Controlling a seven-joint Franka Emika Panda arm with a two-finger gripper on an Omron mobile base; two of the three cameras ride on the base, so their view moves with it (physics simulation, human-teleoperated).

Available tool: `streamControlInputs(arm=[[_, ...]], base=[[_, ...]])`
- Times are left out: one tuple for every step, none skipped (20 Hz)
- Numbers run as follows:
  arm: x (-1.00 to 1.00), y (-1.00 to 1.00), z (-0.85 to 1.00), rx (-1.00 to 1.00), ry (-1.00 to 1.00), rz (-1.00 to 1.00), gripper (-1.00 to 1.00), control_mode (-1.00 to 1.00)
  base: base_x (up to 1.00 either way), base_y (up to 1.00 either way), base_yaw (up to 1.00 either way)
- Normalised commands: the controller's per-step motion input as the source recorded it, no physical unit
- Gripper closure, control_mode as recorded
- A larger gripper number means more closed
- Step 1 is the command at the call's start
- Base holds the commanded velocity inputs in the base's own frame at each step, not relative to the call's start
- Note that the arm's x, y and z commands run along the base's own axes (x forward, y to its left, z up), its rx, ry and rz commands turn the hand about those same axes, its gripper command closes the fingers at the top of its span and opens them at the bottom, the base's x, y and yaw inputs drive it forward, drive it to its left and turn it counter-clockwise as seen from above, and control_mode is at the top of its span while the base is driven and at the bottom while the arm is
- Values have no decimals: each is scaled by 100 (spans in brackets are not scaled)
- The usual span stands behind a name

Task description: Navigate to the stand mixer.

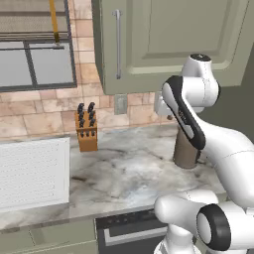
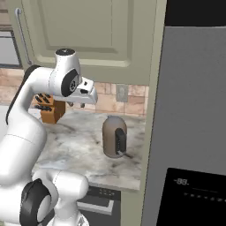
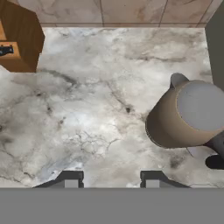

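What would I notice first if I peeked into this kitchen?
The big white robot arm, bent over a marble counter. Then the brown rounded kettle standing on the counter beside the tall dark fridge, and a wooden knife block against the tiled wall.

1. Open marble counter (image 3: pixel 87 109) is lying between the knife block (image 3: pixel 19 37) and the brown kettle (image 3: pixel 183 116).
2. The kettle is standing just beside the grey refrigerator wall (image 2: pixel 190 97), blocking that side.
3. The upper cabinet (image 1: pixel 168 39) is overhanging the counter.
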Motion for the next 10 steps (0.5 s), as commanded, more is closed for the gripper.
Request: streamControlInputs(arm=[[-4,0,0,0,0,0,-100,-100],[-7,0,0,0,0,0,-100,-100],[0,0,0,0,0,0,-100,100],[0,0,0,0,0,0,-100,100],[0,0,0,0,0,0,-100,100],[0,0,0,0,0,0,-100,100],[0,0,0,0,0,0,-100,100],[0,0,0,0,0,0,-100,100],[0,0,0,0,0,0,-100,100],[0,0,0,0,0,0,-100,100]], base=[[0,0,0],[0,0,0],[-21,0,0],[-31,0,0],[-42,2,0],[-69,21,9],[-83,18,8],[-100,10,6],[-100,0,1],[-100,0,4]])
